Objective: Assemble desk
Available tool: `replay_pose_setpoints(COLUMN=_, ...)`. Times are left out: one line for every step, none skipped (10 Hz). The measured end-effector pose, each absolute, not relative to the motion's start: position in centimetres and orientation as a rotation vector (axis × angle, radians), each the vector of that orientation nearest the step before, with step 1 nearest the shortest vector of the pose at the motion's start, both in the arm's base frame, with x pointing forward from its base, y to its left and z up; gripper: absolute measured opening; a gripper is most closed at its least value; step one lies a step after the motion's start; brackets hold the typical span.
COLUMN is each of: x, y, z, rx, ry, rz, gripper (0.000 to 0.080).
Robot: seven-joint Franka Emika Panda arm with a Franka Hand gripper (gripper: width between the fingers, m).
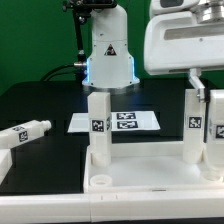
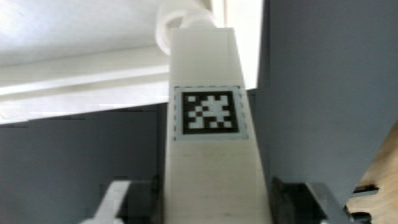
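We see the desk top [image 1: 130, 185] in the foreground, the marker board [image 1: 115, 122] behind it, a middle leg [image 1: 98, 128] and a right leg [image 1: 193, 125] upright on the top, the right leg closely flanked by our fingers [image 2: 118, 205], which grip it, and a loose leg [image 1: 25, 133] lying at the exterior view's left.

Base of white robot arm [image 1: 108, 52] upright at back. Wrist low; large white two-finger gripper [image 1: 201, 92] points down, fingers [image 2: 118, 203] parted, both pressing on a leg.
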State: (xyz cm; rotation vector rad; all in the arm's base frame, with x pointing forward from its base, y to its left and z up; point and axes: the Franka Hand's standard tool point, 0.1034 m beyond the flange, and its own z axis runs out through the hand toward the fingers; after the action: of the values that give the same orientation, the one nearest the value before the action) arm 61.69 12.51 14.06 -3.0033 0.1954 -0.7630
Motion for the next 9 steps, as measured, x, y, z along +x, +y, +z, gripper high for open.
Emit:
replay_pose_setpoints(x=61.7, y=12.5, z=14.0, rx=-2.999, ry=0.191, rz=-0.780, gripper=0.0282)
replay_pose_setpoints(x=61.8, y=12.4, z=14.0, rx=-3.001, ry=0.179, rz=-0.786, gripper=0.0282)
replay_pose_setpoints(x=61.8, y=12.1, z=14.0, rx=-3.007, ry=0.166, rz=-0.788, gripper=0.0282)
replay_pose_setpoints(x=61.9, y=11.8, z=14.0, rx=-3.009, ry=0.165, rz=-0.788, gripper=0.0282)
replay_pose_setpoints(x=61.9, y=11.5, z=14.0, rx=-3.015, ry=0.150, rz=-0.789, gripper=0.0282)
replay_pose_setpoints(x=61.9, y=11.2, z=13.9, rx=-3.019, ry=0.147, rz=-0.788, gripper=0.0282)
replay_pose_setpoints(x=61.8, y=11.2, z=13.8, rx=-3.021, ry=0.147, rz=-0.786, gripper=0.0282)
replay_pose_setpoints(x=61.8, y=11.2, z=13.5, rx=-3.025, ry=0.145, rz=-0.780, gripper=0.0282)
replay_pose_setpoints(x=61.7, y=11.2, z=13.2, rx=-3.029, ry=0.143, rz=-0.775, gripper=0.0282)
